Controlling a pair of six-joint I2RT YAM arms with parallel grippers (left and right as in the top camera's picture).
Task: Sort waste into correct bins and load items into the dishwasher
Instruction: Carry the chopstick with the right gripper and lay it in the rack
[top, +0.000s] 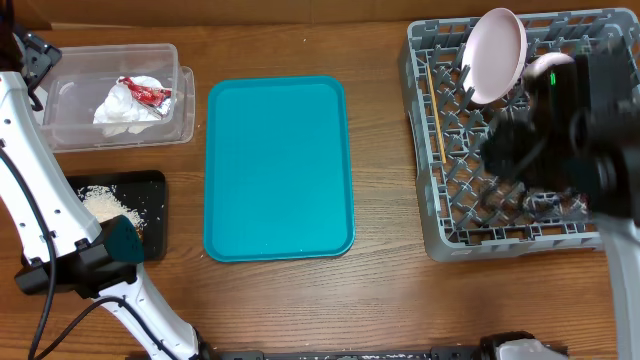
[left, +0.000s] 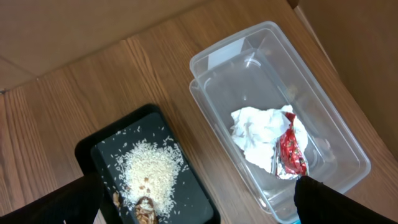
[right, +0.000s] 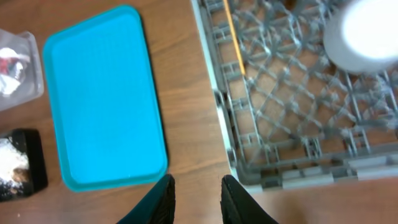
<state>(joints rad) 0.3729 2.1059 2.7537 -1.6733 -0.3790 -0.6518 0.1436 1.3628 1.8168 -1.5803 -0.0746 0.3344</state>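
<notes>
The clear tub (top: 60, 125) at the back left holds the crumpled white napkin (top: 122, 104) and the red wrapper (top: 146, 93); both also show in the left wrist view, napkin (left: 258, 134) and wrapper (left: 291, 151). The black tray (top: 150, 215) in front of it holds rice (left: 149, 171) and brown bits (left: 145, 210). My left gripper (left: 199, 208) is open and empty, above the tray and tub. The grey rack (top: 425, 150) at the right holds the upright pale plate (top: 497, 55), the wooden stick (top: 436, 110) and a blurred white round dish (right: 360, 34). My right gripper (right: 196, 199) is open and empty, high above the rack's left side.
The teal serving tray (top: 278, 168) lies empty between the black tray and the rack. The right arm (top: 575, 130) hides much of the rack's right half. Cardboard lines the table's far edge.
</notes>
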